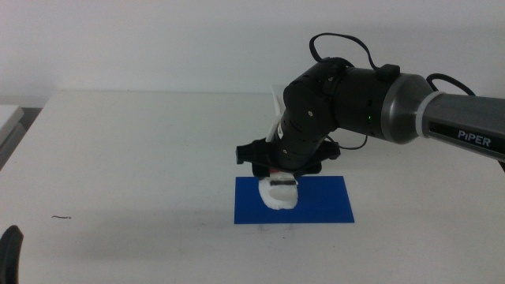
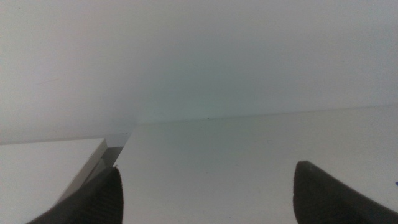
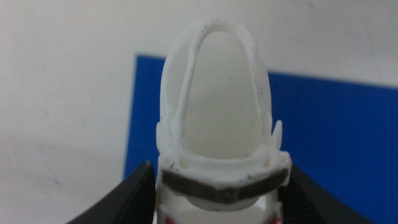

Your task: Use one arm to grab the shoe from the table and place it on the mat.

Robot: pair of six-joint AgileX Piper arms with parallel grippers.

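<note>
White shoe [image 3: 217,124] clamped between right gripper [image 3: 217,199] jaws, over blue mat [image 3: 336,137]

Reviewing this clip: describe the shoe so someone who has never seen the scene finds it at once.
On the white table lies a bright-blue mat. At its left end, under the right gripper, whose jaws flank it, is the shoe. It is the only white, chunky-soled thing there, with a dark strap across it.

Soft, even light is washing the white counter [image 1: 142,158] in the middle view, leaving only faint shadows. The left wrist view is looking hazy and dim, its dark fingers [image 2: 93,202] blurring. The close shoe [image 3: 217,118] is showing slightly soft.
</note>
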